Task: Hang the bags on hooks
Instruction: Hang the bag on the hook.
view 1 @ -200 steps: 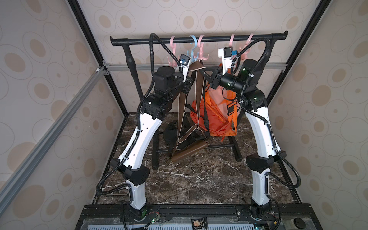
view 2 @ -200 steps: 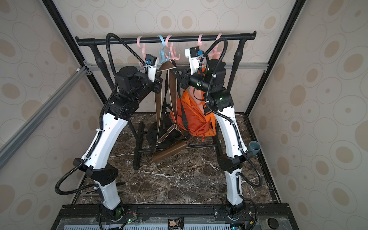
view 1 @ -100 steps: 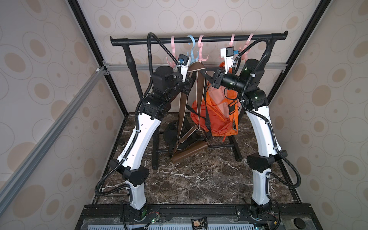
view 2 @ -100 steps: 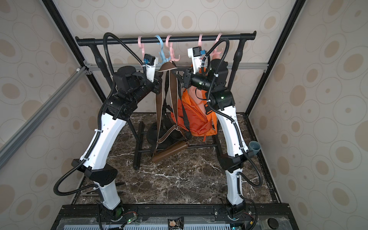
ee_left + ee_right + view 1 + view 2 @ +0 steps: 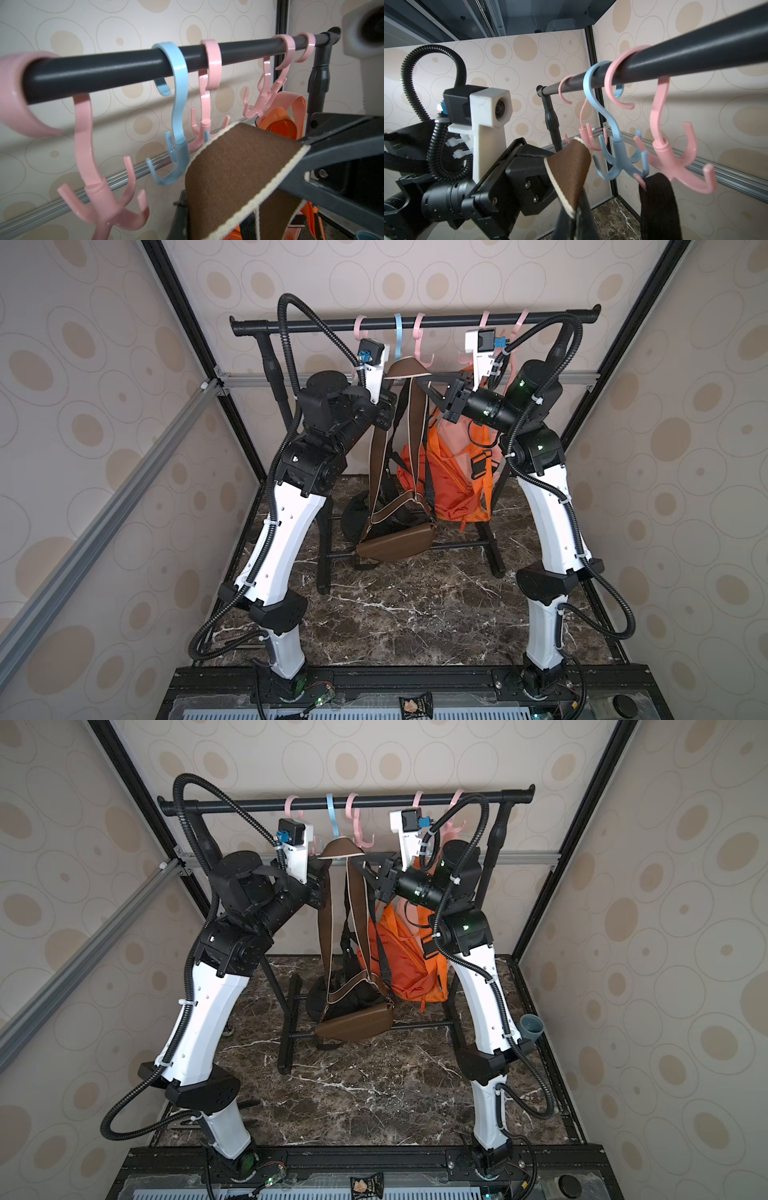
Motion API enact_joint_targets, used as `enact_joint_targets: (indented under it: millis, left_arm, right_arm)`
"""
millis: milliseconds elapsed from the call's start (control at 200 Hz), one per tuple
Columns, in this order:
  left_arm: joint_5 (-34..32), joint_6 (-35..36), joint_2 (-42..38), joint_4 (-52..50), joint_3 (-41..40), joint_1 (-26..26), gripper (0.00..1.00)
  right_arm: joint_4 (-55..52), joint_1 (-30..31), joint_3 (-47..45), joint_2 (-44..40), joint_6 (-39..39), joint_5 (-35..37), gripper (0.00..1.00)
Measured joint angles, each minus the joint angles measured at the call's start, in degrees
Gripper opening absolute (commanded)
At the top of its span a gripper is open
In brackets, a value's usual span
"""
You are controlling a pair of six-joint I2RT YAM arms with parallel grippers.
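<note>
While clamped on the brown strap (image 5: pixel 409 366) from either side, hold it up as a short peak just under the rail (image 5: pixel 114 62). State of left gripper (image 5: pixel 544 161): pressed together, pinching one run of the cream-edged webbing. State of right gripper (image 5: pixel 306 156): likewise pinching the webbing at the opposite side of the peak. Position of brown bag (image 5: pixel 395 545): dangling low at the bottom of the strap, near the floor (image 5: pixel 395 614), contact with it not clear; on no hook yet. Peak of strap: level with the lower prongs of the blue hook (image 5: pixel 180 93), just in front of them, apparently over none.

Judged risks from here:
1. Missing the prong. Wide webbing against a short, narrow prong; likely to perch on the tip and slide off on release.
2. Shoving the hook away. Hangs loose on the rail, so free to swing or turn under a nudge from webbing or finger.
3. Snagging the pink hook (image 5: pixel 214 66) just beside, or fouling the black strap (image 5: pixel 656 207) already hanging off a neighbouring prong.
4. Letting go early, or one side before the other. Would send the bag down to the floor, or leave it swinging from one claw.
5. Crowding. Little room between the two claws and the orange bag (image 5: pixel 451 481) close by; risk of knocking it off its hook.
</note>
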Motion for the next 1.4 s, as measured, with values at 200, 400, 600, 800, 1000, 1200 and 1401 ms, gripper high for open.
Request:
enact_joint_targets:
  millis: [200, 400, 600, 800, 1000, 1200, 1401]
  left_arm:
    - [-2.2, 1.2, 2.8, 0.3, 2.6, 0.2, 0.00]
    - [-3.2, 1.9, 4.0, 1.6, 3.3, 1.1, 0.00]
    - [-3.0, 2.2, 4.2, 2.1, 3.7, 1.2, 0.00]
    - [-3.2, 2.9, 5.1, 3.0, 4.5, 1.4, 0.00]
    - [-5.8, 3.6, 7.0, 6.2, 4.6, 1.5, 0.00]
    - [-6.4, 4.9, 7.4, 8.7, 4.6, 1.5, 0.00]
    - [-7.5, 7.6, 7.6, 11.2, 4.2, 1.5, 0.00]
  right_arm:
    - [0.5, 0.0, 0.3, 1.2, -1.3, 2.3, 0.00]
    - [1.6, 0.0, 0.9, 2.9, -2.0, 3.1, 0.00]
    - [2.8, 0.0, 1.1, 3.1, -3.2, 3.7, 0.00]
    - [3.4, 0.0, 1.3, 3.7, -4.5, 5.0, 0.00]
    - [4.0, 0.0, 1.3, 4.6, -5.9, 7.5, 0.00]
    - [4.6, 0.0, 1.3, 4.6, -6.8, 8.3, 0.00]
    - [5.1, 0.5, 1.3, 4.6, -8.3, 9.3, 0.00]
